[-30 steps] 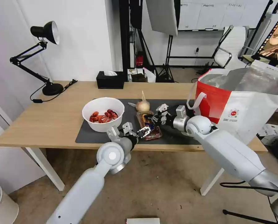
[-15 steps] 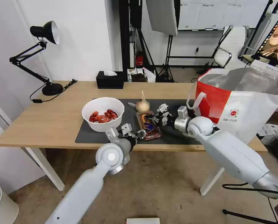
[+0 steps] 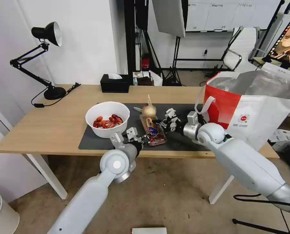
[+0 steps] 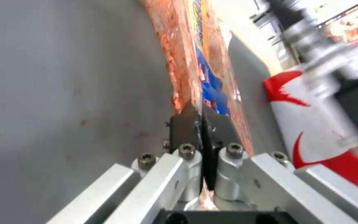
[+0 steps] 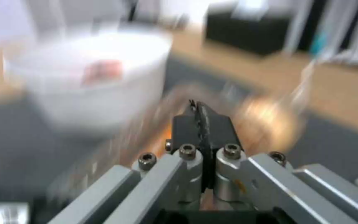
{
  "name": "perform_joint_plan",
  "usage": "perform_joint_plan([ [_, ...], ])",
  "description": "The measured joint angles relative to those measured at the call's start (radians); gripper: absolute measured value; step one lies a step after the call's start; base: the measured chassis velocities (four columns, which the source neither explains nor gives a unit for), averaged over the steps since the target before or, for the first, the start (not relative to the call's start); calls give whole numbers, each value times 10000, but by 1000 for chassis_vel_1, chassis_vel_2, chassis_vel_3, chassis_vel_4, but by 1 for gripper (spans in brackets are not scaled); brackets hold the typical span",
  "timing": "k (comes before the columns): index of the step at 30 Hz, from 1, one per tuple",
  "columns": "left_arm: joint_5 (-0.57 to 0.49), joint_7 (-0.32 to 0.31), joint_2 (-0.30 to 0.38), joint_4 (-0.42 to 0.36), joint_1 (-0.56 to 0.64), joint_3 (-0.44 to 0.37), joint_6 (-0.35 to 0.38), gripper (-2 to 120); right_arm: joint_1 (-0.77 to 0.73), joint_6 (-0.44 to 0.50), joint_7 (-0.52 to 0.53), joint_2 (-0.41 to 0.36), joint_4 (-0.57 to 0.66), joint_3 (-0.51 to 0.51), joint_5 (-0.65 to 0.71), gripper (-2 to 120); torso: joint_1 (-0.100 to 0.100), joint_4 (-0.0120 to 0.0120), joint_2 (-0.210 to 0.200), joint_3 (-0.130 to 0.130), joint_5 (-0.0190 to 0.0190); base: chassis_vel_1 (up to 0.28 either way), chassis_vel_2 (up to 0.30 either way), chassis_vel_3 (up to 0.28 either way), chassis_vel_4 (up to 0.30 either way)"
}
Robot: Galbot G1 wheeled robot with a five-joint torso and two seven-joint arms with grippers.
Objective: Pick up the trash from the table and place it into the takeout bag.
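Note:
The clear hinged tray [image 3: 153, 130] with orange scraps lies tilted on the dark mat [image 3: 93, 141], between my two grippers. My left gripper [image 3: 147, 139] is shut on the tray's near edge; in the left wrist view its fingertips [image 4: 187, 113] pinch the tray [image 4: 195, 56]. My right gripper [image 3: 156, 122] is shut at the tray's far end, its fingers [image 5: 187, 124] pressed together. A tan onion-shaped bundle [image 3: 148, 110] stands just behind the tray. The white bowl [image 3: 107, 122] of red shells is to the left. The red-and-white takeout bag [image 3: 248, 110] stands open at the right.
A black tissue box [image 3: 115, 83] sits at the table's [image 3: 54, 126] back edge, and a black desk lamp [image 3: 49, 65] stands at the back left. A chair and stands fill the room behind. The bag's white strap [image 3: 205, 107] hangs close to my right wrist.
The tray has tilted and shifted slightly toward the onion bundle. My left gripper has drawn back a little to the left, and my right arm has moved slightly right.

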Motion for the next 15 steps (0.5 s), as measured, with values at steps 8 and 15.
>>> perform_joint_plan([
  [8,516,6,303,-833,-248,-63,-228,0,-2553,1071,3987,-337,3115,2165,992,14,-1,0,1,-1,1,0,0,0,0],
  [15,1159,248,716,-844,-1601,-182,-499,0,-6291,1759,4676,-605,5286,4166,-1050,39,-2,-2,3,-2,0,0,0,0,0],
])
